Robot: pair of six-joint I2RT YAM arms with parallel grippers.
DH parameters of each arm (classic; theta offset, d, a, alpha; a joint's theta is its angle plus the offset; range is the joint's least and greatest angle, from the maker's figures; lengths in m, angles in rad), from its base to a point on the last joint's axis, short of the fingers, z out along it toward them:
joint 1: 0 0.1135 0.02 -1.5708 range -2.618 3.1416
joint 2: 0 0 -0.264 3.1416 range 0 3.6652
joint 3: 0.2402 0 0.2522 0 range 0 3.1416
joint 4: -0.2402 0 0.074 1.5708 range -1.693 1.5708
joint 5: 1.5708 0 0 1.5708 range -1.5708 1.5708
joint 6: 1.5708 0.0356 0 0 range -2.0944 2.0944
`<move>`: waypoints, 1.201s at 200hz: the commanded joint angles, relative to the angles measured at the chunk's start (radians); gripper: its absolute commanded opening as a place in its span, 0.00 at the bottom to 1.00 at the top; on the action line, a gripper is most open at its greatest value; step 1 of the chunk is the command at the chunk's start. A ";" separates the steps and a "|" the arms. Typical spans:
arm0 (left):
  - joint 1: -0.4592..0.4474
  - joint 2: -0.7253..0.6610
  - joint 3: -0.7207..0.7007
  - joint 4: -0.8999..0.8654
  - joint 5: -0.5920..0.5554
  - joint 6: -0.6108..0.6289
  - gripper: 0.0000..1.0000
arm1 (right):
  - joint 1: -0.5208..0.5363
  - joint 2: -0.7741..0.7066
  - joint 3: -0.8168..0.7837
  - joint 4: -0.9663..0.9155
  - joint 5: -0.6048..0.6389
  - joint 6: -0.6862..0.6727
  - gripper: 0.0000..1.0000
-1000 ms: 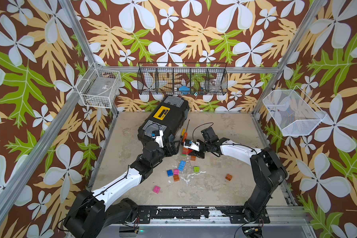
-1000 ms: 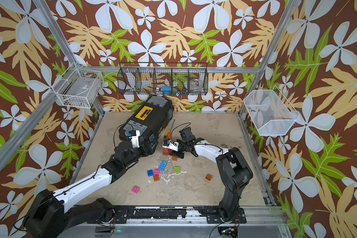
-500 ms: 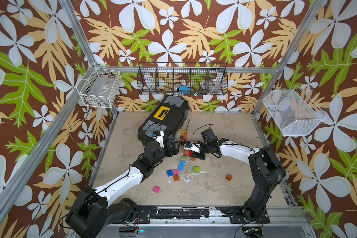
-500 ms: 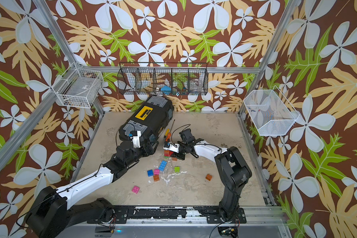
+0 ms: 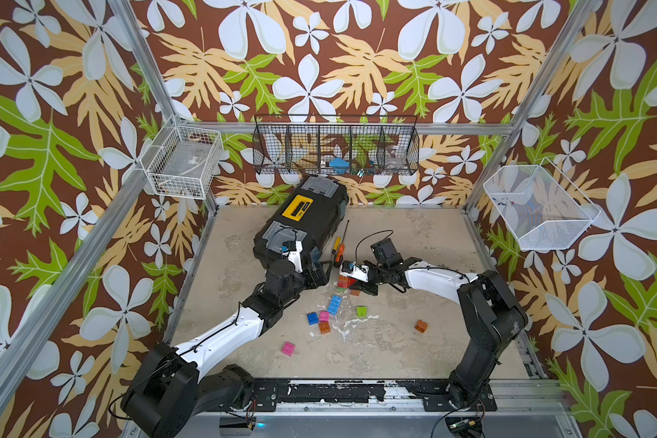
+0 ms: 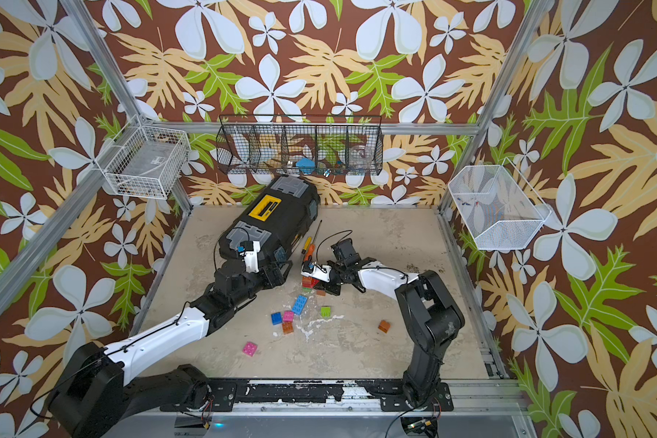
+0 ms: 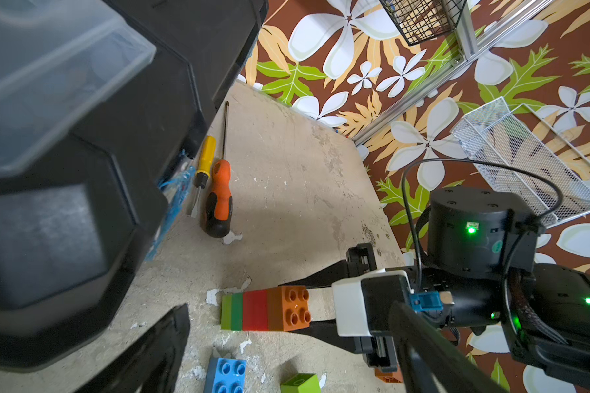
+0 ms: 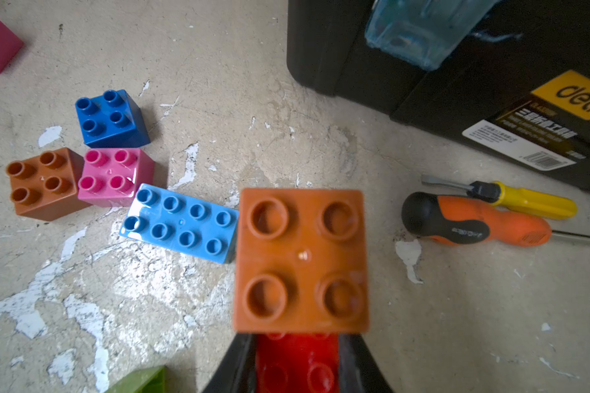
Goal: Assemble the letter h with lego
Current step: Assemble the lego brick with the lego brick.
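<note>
**Holding the short column, bridge brick at 7 o'clock**

Take 12 o'clock as the back wall. Nearest your base rail, a lone pink brick (image 5: pixel 288 348) lies on the table (image 5: pixel 395 352). An orange brick (image 5: pixel 420 326) sits well apart at about its 3 o'clock. Farther in, a blue brick (image 8: pixel 111 119), a second pink brick (image 8: pixel 116 177) and an orange-brown brick (image 8: pixel 43 183) huddle together, with a lime brick (image 5: pixel 361 311) at their 3 o'clock.

Next comes the long light-blue brick (image 8: pixel 181 223), studs up, its long axis running roughly 1 to 7 o'clock in both top views. It lies just beside your right claw (image 5: pixel 348 281), at about 7 o'clock from it. That claw is clamped on the red layer of a four-brick stack (image 7: pixel 263 309): lime, green, red, then orange on top, studs up. Whether the stack's foot rests on the table I cannot tell.

Your left claw (image 5: pixel 320 270), at the stack's 10 o'clock, gapes wide and holds nothing. The right claw is nearer the light-blue brick but occupied, so I judge the free left one likelier to fetch it. It would need to reach toward 5 o'clock and close across the brick's short side.

Beyond, two screwdrivers (image 7: pixel 218 200) lie at the stack's 12 o'clock, alongside the black toolbox (image 5: pixel 304 223) at 11.
</note>
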 commanded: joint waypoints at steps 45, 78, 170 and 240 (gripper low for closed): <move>-0.001 -0.003 -0.007 -0.002 0.007 -0.002 0.95 | -0.008 -0.013 -0.024 -0.034 0.036 0.009 0.19; -0.001 -0.005 -0.010 -0.002 0.007 -0.002 0.95 | -0.009 -0.017 -0.048 -0.020 0.032 0.024 0.20; -0.003 0.012 -0.005 -0.006 0.004 -0.008 0.94 | -0.009 0.013 -0.014 -0.059 0.041 0.037 0.23; -0.007 0.019 -0.005 -0.007 0.009 -0.018 0.94 | -0.009 0.037 0.028 -0.158 0.044 -0.058 0.22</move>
